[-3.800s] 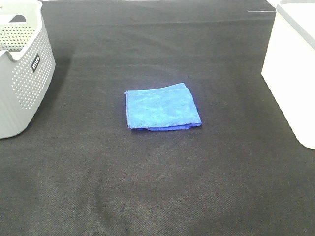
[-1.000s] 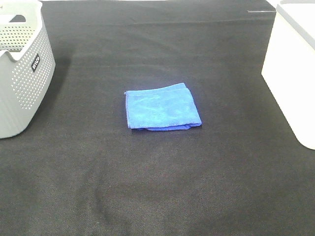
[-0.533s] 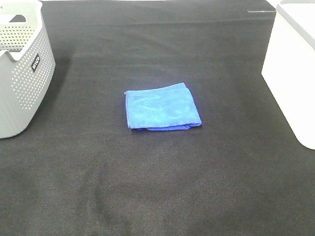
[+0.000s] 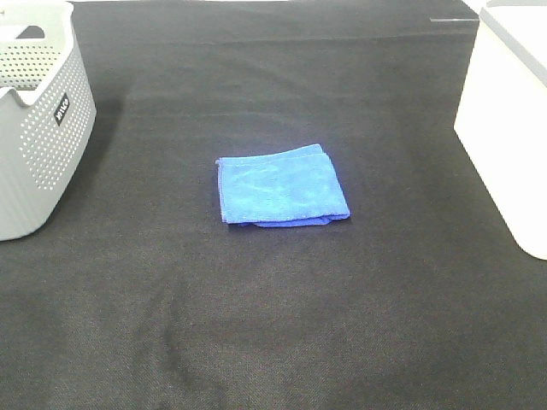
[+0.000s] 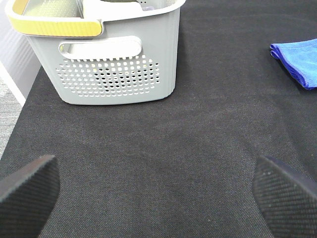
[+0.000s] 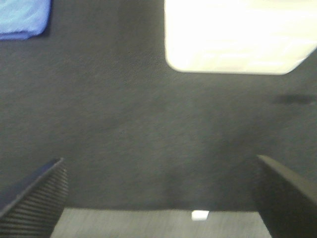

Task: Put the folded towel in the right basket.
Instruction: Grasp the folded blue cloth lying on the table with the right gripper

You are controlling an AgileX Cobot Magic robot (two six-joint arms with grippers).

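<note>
A folded blue towel [image 4: 281, 185] lies flat in the middle of the black table. Its edge shows in the left wrist view [image 5: 297, 62] and its corner in the right wrist view [image 6: 24, 19]. The white right basket [image 4: 509, 111] stands at the table's right edge and also shows in the right wrist view [image 6: 237, 34]. My left gripper [image 5: 157, 191] is open and empty, well short of the towel. My right gripper [image 6: 161, 196] is open and empty above the table's near edge. Neither gripper shows in the exterior view.
A grey perforated basket [image 4: 34, 120] stands at the left edge; the left wrist view shows it [image 5: 109, 59] with a yellow handle [image 5: 54, 27]. The black cloth [image 4: 273, 325] covers the table. The table's edge and pale floor [image 6: 163, 223] show below the right gripper.
</note>
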